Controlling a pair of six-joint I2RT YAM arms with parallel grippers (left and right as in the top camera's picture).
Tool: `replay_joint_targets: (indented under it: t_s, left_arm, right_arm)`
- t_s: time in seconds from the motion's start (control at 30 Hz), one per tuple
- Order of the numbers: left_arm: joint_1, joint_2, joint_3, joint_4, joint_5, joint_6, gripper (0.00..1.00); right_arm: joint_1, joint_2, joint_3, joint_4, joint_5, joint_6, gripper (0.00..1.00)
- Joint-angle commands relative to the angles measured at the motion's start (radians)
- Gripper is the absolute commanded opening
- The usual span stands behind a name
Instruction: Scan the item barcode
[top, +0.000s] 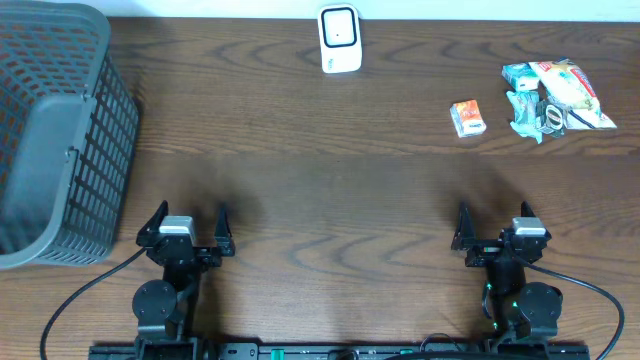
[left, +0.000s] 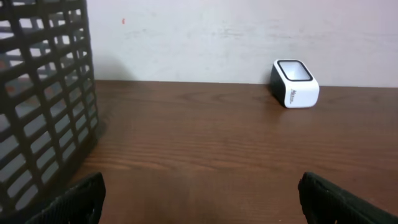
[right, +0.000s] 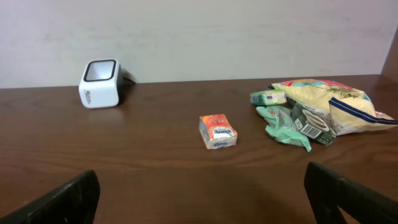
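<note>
A white barcode scanner (top: 340, 39) with a dark window stands at the table's far edge, also seen as the scanner (left: 294, 83) and scanner (right: 100, 83). A small orange packet (top: 467, 118) lies right of centre, the same packet (right: 217, 131) ahead of my right gripper. A pile of snack bags (top: 555, 98) lies at the far right, shown as bags (right: 317, 109) too. My left gripper (top: 187, 228) and right gripper (top: 498, 228) hover above the table near the front edge, both open with nothing between the fingers. Each is far from the items.
A dark grey mesh basket (top: 55, 130) fills the far left of the table, its wall (left: 43, 99) close on the left of my left gripper. Bare wooden tabletop (top: 330, 200) stretches between the grippers and the scanner.
</note>
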Motion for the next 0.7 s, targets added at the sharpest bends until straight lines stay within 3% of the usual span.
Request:
replay_joint_targets:
  t_s: [0.0, 0.67]
  left_arm:
    - [-0.009, -0.008, -0.008, -0.051, -0.005, -0.071, 0.98]
    - [-0.026, -0.008, -0.008, -0.053, -0.005, -0.061, 0.98]
  right_arm:
    - [0.002, -0.006, -0.002, -0.005, 0.002, -0.012, 0.99]
    - [0.002, -0.006, -0.002, -0.005, 0.002, -0.012, 0.99]
